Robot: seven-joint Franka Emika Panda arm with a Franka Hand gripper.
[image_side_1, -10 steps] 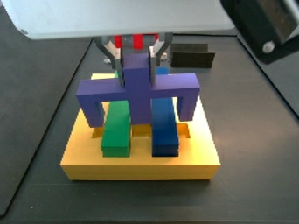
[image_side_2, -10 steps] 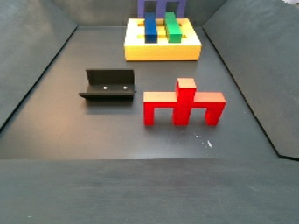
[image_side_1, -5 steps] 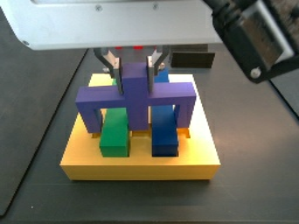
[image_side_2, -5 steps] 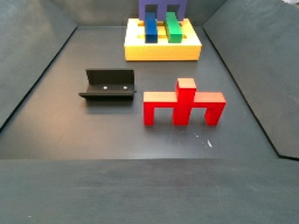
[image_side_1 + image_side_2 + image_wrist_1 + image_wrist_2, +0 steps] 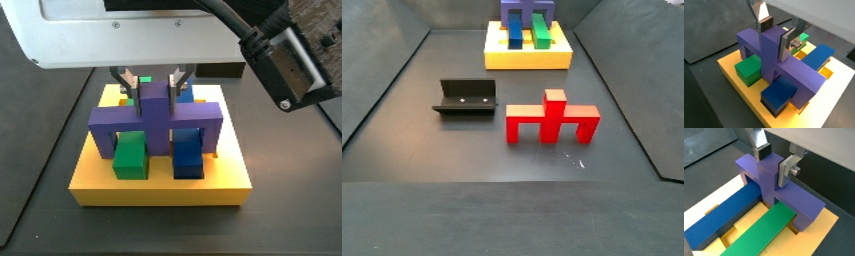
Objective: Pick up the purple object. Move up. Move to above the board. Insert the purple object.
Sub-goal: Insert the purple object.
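My gripper [image 5: 154, 86] is above the board and shut on the raised post of the purple object [image 5: 150, 115]. The purple object stands upright across the yellow board [image 5: 160, 185], its crossbar over two bars and its legs down at the board's slots. Both wrist views show the silver fingers [image 5: 789, 42] clamping the post [image 5: 759, 178] from two sides, with the gripper [image 5: 776, 34] [image 5: 774, 162] centred on it. In a side view the purple object [image 5: 523, 10] and the board [image 5: 528, 58] sit at the far edge; the gripper is out of that view.
A green bar [image 5: 130, 152] and a dark-blue bar [image 5: 190, 152] lie in the board under the purple crossbar. A red piece [image 5: 552, 118] stands on the dark floor, with the fixture [image 5: 465, 98] beside it. Dark walls ring the floor.
My gripper has come down with the purple object; its crossbar now sits lower over the two bars and its legs reach the board.
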